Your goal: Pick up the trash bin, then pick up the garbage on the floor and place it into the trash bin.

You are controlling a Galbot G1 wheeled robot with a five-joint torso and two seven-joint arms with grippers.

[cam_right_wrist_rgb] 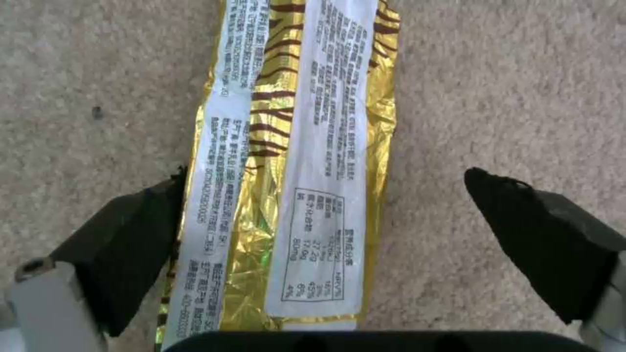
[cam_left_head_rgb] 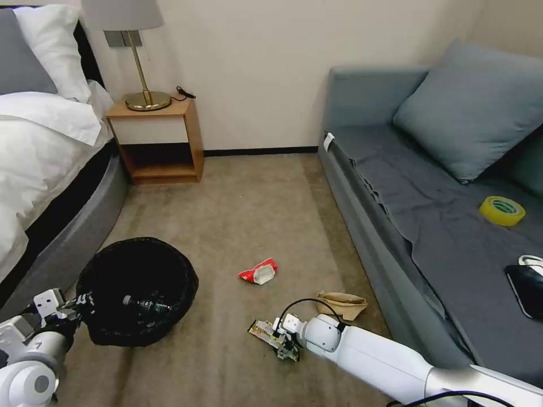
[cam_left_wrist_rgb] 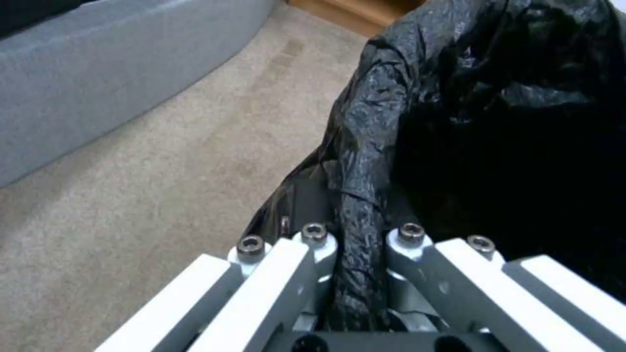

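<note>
Trash bin (cam_left_head_rgb: 138, 291) — round, black, lined with a glossy bag; stood on the carpet (cam_left_head_rgb: 237, 215) at 8 o'clock in the head view, beside the bed base. A clear plastic bottle (cam_left_head_rgb: 148, 306) lay inside it. The left gripper (cam_left_wrist_rgb: 359, 259) was clamped on the bin's near rim, a fold of liner pinched between its narrow-set fingers.

Gold snack wrapper (cam_right_wrist_rgb: 293, 161) — flat on the carpet at 6 o'clock, white printed panels facing up. The right gripper (cam_right_wrist_rgb: 326, 230) stood over it with its pincer wide; one black pad (cam_right_wrist_rgb: 130, 244) touched the wrapper's edge, the other sat apart on bare carpet.

Red-and-white packet (cam_left_head_rgb: 259, 272) — on the carpet near centre, well apart from both grippers.

Brown paper piece (cam_left_head_rgb: 343, 304) — at 5 o'clock, just beside the grey sofa (cam_left_head_rgb: 396, 186).

Yellow tape roll (cam_left_head_rgb: 501, 211) — on the sofa seat, 3 o'clock.
</note>
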